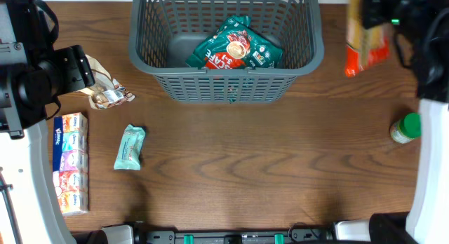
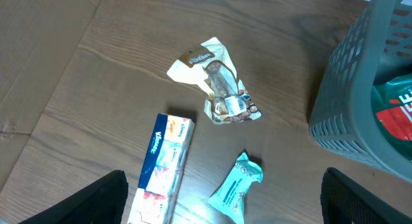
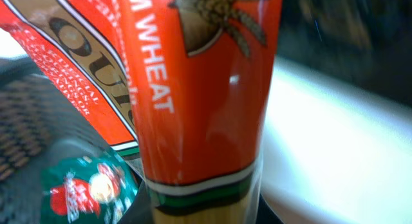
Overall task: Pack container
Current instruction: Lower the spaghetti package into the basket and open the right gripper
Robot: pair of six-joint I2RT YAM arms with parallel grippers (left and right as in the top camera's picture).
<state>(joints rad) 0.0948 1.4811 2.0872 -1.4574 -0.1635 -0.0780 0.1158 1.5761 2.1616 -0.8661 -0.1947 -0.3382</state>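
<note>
The dark grey slotted container [image 1: 226,86] stands at the back middle of the table with a green coffee bag [image 1: 237,49] inside. My right gripper [image 1: 382,14] is shut on an orange spaghetti packet [image 1: 366,42], held in the air to the right of the container. In the right wrist view the packet [image 3: 199,89] fills the frame and hides the fingers, with the green bag [image 3: 84,185] below. My left gripper [image 2: 222,205] is open and empty above the table's left side. In the overhead view it [image 1: 83,67] is beside a crinkled snack wrapper [image 1: 106,95].
A multi-pack of tissues [image 1: 70,163] lies along the left edge. A teal bar wrapper [image 1: 129,146] lies next to it. A green-lidded jar [image 1: 406,128] stands at the right. In the left wrist view the wrapper [image 2: 222,92], tissues [image 2: 164,163] and teal bar [image 2: 237,188] lie below.
</note>
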